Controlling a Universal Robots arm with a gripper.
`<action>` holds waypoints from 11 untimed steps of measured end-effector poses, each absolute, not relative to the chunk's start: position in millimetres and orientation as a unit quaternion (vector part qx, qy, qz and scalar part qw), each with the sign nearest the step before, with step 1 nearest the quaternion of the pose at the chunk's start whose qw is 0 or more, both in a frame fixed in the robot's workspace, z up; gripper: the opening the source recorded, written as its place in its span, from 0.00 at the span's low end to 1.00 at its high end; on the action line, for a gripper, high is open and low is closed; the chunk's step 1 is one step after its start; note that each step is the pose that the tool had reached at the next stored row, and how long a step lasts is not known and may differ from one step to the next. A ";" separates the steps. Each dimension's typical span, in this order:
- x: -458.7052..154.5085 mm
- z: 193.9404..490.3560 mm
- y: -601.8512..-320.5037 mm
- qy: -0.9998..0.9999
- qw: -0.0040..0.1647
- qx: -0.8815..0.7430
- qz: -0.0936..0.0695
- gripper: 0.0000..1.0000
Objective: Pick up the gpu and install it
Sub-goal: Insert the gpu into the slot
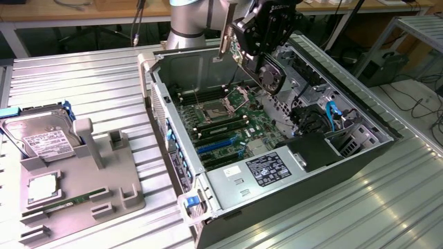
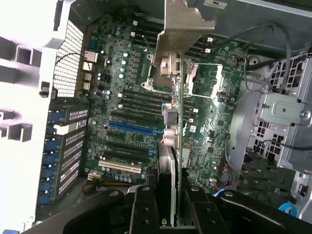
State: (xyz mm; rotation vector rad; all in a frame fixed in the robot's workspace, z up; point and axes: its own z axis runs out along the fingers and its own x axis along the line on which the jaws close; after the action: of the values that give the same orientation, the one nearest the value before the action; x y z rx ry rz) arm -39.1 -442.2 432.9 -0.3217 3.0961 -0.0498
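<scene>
You had the gripper [image 2: 169,212] clamped on the gpu [image 1: 272,75], held on edge above the motherboard [image 1: 229,124] of the open case [image 1: 161,104].

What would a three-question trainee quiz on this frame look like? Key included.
1. True or false: the graphics card is already seated in the motherboard.
2. Fill in: the hard drive stands in the gray holder on the exterior view's ____ of the computer case.
3. The gripper is shut on: A the hard drive, B the graphics card, C a screwdriver.
Key: 1 false, the card hangs above the open case; 2 left; 3 B.
</scene>
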 end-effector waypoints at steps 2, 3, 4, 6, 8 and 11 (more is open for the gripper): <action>-39.1 432.9 -442.2 0.994 0.014 -0.112 -0.016 0.27; -39.1 432.9 -442.2 0.993 0.014 -0.115 -0.016 0.27; -39.1 432.9 -442.2 0.993 0.014 -0.119 -0.016 0.27; -39.1 432.9 -442.2 0.992 0.015 -0.127 -0.016 0.27; -39.1 432.9 -442.2 0.991 0.015 -0.135 -0.016 0.27; -39.1 432.9 -442.2 0.989 0.015 -0.146 -0.015 0.27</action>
State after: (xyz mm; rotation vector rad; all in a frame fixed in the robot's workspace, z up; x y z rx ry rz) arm -39.1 -442.2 432.9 -0.4554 3.0779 -0.0478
